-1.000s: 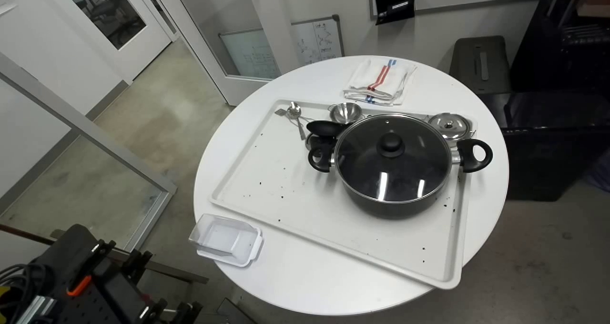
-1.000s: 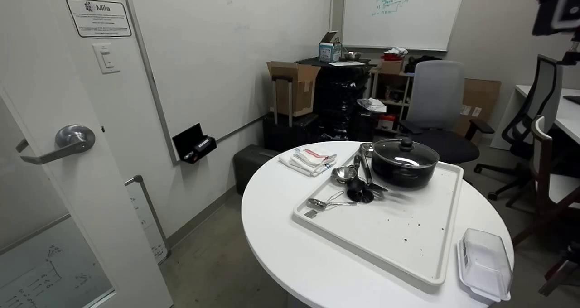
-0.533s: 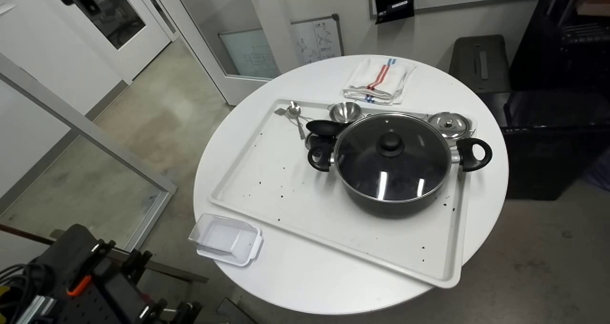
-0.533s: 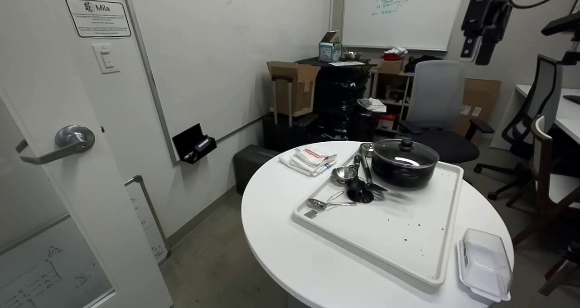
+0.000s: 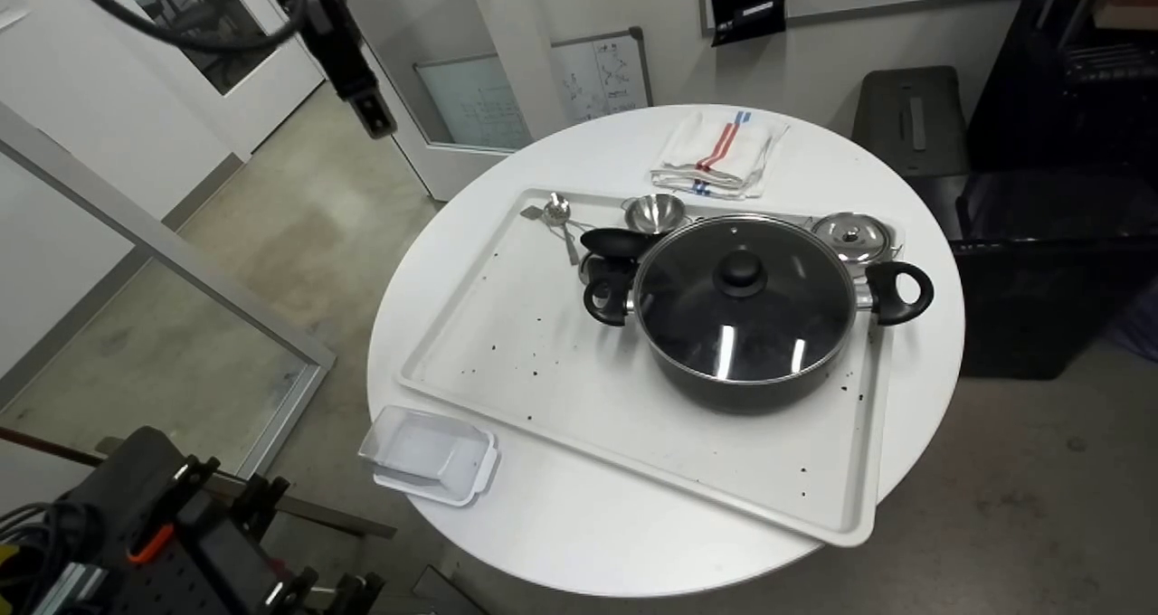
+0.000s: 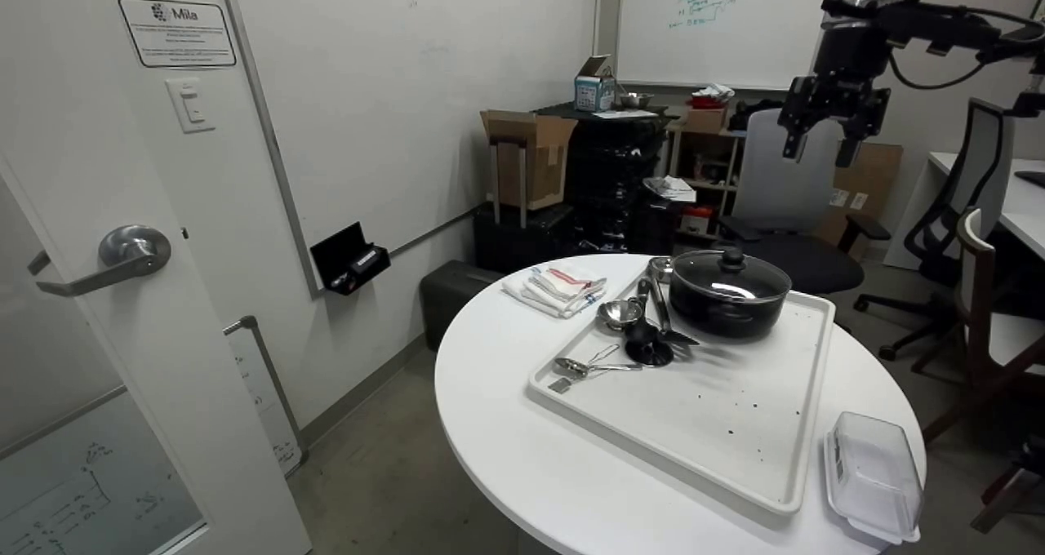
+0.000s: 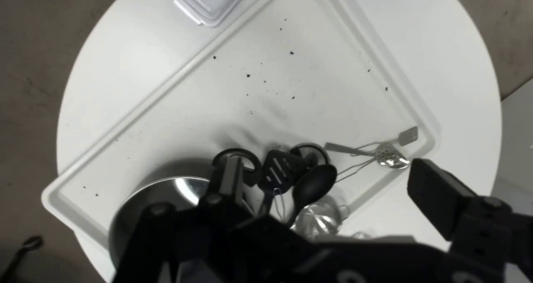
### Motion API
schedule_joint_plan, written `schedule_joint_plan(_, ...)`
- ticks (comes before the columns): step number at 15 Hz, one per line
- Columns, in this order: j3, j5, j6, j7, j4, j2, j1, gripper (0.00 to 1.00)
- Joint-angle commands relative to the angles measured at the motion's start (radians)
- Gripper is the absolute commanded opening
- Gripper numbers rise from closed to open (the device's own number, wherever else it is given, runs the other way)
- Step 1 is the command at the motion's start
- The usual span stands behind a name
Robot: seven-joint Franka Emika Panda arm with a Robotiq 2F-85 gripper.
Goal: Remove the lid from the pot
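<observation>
The round glass lid (image 5: 746,312) with its dark centre knob sits on the wide black pot (image 5: 742,398). In an exterior view the lid (image 6: 710,276) and pot (image 6: 727,318) stand at the tray's back part. My gripper (image 6: 820,153) is open and empty, in the air above and apart from the lid. Its tip (image 5: 374,119) shows side-on at the upper left in an exterior view. In the wrist view the two fingers (image 7: 329,175) are wide apart with nothing between them. Part of the lid (image 7: 145,204) shows at lower left there; its knob is hidden.
A white tray (image 5: 633,457) on a round white table (image 5: 579,543) bears the pot. Black utensils (image 6: 649,343), a metal strainer (image 6: 619,315) and small metal utensils (image 6: 575,367) lie beside it. A towel (image 5: 719,154) and clear plastic container (image 5: 430,457) lie on the table.
My gripper has come into both exterior views, moving down and toward the table, and has turned so both open fingers show. The lid and pot have not moved.
</observation>
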Motion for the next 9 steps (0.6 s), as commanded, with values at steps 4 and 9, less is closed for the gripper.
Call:
schedule_joint_plan(4, -0.080, 0.072, 0.076, 0.164, 0.169, 0.226, -0.066, 1.00)
schedule_joint_plan(9, -0.139, 0.061, 0.168, 0.320, 0.274, 0.367, -0.086, 1.00)
